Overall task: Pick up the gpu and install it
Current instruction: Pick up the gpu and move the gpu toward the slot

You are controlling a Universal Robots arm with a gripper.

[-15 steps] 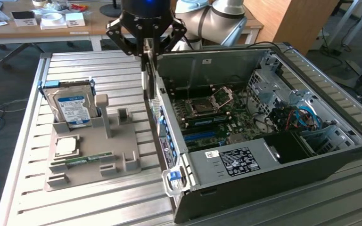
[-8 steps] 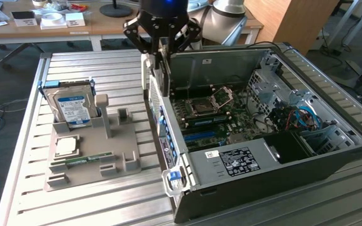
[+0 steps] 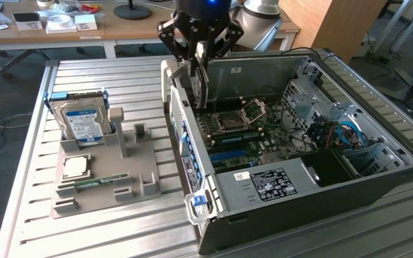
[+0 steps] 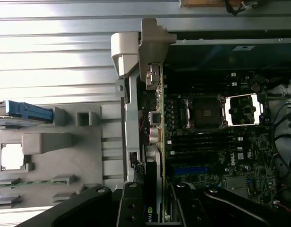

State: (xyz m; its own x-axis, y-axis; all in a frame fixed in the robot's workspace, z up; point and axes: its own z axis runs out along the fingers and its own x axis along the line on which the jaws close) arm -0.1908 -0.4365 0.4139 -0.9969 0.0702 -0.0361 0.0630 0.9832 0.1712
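One grey holder (image 3: 92, 203) sits at the left of the slatted tabletop (image 3: 120, 75). At its far end a drive (image 3: 83, 121) with a blue-and-white label stands upright, a square chip (image 3: 76, 167) lies flat nearer, and a green memory stick (image 3: 95, 183) rests on edge just near of the chip. Right of the holder lies the open case (image 3: 300, 220), on its side with the inside facing up. Over the far part of its left wall the black end effector (image 3: 203, 56) hangs from above, its fingers drawn narrow and clamped on the gpu (image 3: 201, 80). The gpu hangs upright and is seen edge-on. Its lower part reaches down into the case mouth, close along the left wall and over the far left edge of the motherboard (image 3: 264, 137); whether it touches the board I cannot tell. In the wrist view the card's silver bracket lies just beside the pale corner piece of that wall. The thin board runs along the wall, and the dark fingers (image 4: 131, 205) grip it on both faces. Right of the gpu, on the motherboard, the socket (image 3: 235, 122) has its metal frame flipped up, and a blue slot (image 3: 228, 156) lies nearer. At the near end of the case a power supply (image 3: 268, 183) shows a white-printed label, and blue cables (image 3: 346, 133) curl by the drive cage at the right wall.
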